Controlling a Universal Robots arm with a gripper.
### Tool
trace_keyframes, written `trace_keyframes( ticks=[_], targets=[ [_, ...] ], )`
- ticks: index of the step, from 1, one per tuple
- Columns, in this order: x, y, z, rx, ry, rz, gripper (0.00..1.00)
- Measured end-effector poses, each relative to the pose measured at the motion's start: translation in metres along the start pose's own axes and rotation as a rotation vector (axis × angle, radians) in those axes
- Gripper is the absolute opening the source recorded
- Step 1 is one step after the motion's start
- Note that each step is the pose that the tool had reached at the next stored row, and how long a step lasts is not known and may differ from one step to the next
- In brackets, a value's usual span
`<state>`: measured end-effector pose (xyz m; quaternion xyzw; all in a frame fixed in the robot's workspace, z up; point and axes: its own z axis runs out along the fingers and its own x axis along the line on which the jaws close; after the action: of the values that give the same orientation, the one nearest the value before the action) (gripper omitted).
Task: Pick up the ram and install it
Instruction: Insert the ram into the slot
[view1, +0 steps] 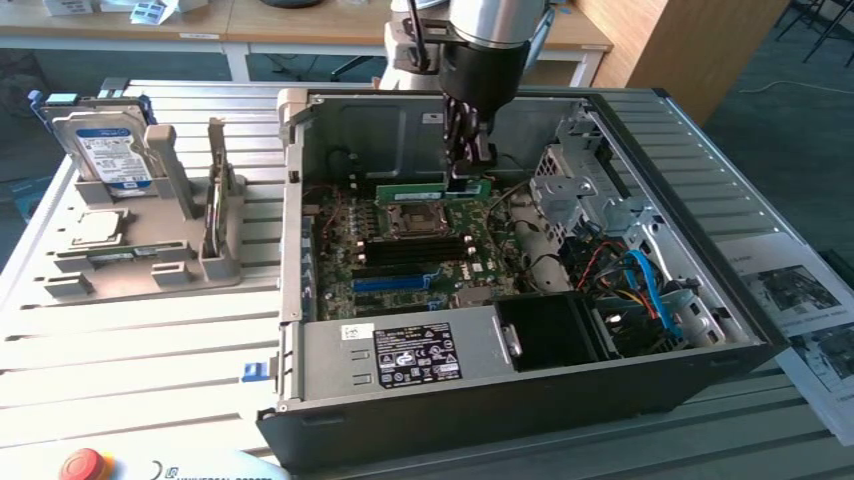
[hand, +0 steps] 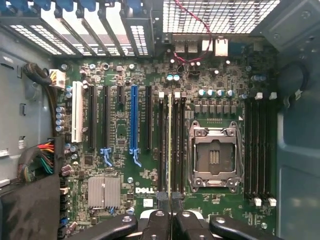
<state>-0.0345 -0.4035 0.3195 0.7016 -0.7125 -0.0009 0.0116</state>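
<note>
Room around the gripper (view1: 466, 176) is tight: it hangs deep inside the open computer case (view1: 534, 400), near the far wall. The drive cage (view1: 577, 190) stands on the exterior view's right and the processor socket (view1: 408, 222) lies just in front. The exterior view shows the ram (view1: 416, 190) as a green strip along the socket's far edge, low over the motherboard (view1: 400, 265). The wrist view shows it edge-on, a thin line running along the black memory slots (hand: 162, 145) beside the socket. Fingers (hand: 159, 222) are nearly together, clamped on the ram's upper edge. Whether it sits in a slot I cannot tell.
</note>
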Motion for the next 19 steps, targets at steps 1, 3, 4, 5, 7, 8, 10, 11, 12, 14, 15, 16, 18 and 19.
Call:
trace_keyframes(
  ticks=[1,3,4,5,7,8,10,11,12,14,15,16,18,19],
  targets=[
    [0.001,0.0,0.0,0.0,-0.0001,0.0,0.12],
    [0.003,-0.0001,0.0001,0.0,-0.0001,0.0,0.12],
    [0.004,-0.0001,0.0002,0.0,-0.0003,0.004,0.12],
    [0.004,-0.0001,0.0003,-0.0002,-0.0004,0.011,0.12],
    [0.004,-0.0002,0.0003,-0.0002,-0.0002,0.015,0.12],
    [0.004,-0.0003,0.0003,-0.0003,-0.0002,0.015,0.12],
    [0.004,-0.0003,0.0003,-0.0003,-0.0003,0.015,0.12],
    [0.004,-0.0003,0.0005,-0.0002,-0.0003,0.015,0.12],
    [0.004,-0.0003,0.0013,-0.0002,-0.0004,0.015,0.12],
    [0.004,-0.0003,0.004,-0.0003,-0.0002,0.015,0.12],
    [0.004,-0.0004,0.0059,-0.0002,-0.0003,0.015,0.12],
    [0.004,-0.0004,0.0077,-0.0002,-0.0004,0.015,0.12],
    [0.004,-0.0005,0.0113,-0.0002,-0.0004,0.015,0.12],
    [0.004,-0.0005,0.0131,-0.0002,-0.0004,0.015,0.12]
  ],
)
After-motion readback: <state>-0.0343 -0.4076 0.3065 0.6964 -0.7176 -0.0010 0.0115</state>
